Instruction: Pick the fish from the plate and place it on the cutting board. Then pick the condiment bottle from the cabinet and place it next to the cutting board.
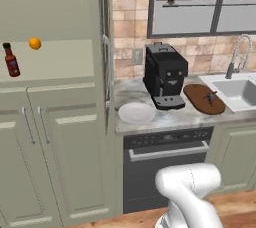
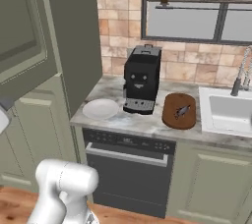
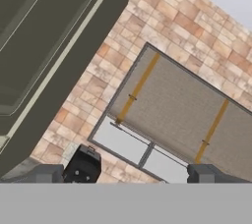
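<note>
The fish lies on the oval dark brown cutting board, beside the sink. The white plate sits bare on the counter left of the coffee machine. In the shelf recess of the sage-green cabinet stands the dark-red condiment bottle, upright at the far left. The cabinet's long door is swung open. In the hand view my gripper is open with nothing between its fingertips, pointing up at the brick wall and window.
A small orange ball rests on the shelf right of the bottle. The black coffee machine stands between plate and board. The sink and faucet are at right; a dark dishwasher front is below the counter.
</note>
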### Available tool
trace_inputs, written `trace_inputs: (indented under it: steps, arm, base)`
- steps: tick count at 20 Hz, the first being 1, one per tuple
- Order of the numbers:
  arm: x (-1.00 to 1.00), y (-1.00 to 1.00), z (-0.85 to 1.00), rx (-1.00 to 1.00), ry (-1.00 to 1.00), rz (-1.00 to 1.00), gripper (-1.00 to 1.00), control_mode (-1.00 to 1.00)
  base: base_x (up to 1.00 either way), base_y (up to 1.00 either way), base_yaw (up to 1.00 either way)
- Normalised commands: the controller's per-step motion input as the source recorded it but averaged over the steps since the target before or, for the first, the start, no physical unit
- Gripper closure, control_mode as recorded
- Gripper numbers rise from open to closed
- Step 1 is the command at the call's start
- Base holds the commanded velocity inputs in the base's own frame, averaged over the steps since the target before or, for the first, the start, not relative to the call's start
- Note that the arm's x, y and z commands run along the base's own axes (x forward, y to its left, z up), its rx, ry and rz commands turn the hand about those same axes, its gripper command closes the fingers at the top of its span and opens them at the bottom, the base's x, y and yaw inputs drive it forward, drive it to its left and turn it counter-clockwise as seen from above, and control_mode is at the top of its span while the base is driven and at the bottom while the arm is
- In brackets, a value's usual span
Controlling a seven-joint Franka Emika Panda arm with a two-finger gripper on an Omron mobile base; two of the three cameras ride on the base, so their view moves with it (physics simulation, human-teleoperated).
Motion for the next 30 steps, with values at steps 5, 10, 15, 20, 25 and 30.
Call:
trace_inputs:
  steps: [5,10,15,20,25,30]
  arm:
    - [0.00,0.00,0.00,0.00,0.00,0.00,-1.00,1.00]
    - [0.00,0.00,0.00,0.00,0.00,0.00,-1.00,1.00]
    - [0.00,0.00,0.00,0.00,0.00,0.00,-1.00,1.00]
    - [0.00,0.00,0.00,0.00,0.00,0.00,-1.00,1.00]
    - [0.00,0.00,0.00,0.00,0.00,0.00,-1.00,1.00]
    - [0.00,0.00,0.00,0.00,0.00,0.00,-1.00,1.00]
  base:
    - [-0.50,0.01,0.00]
    - [-0.25,0.19,0.00]
    - [-0.15,0.45,0.00]
    - [-0.09,0.60,-0.01]
    - [-0.17,0.52,-0.01]
    - [-0.18,0.42,-0.01]
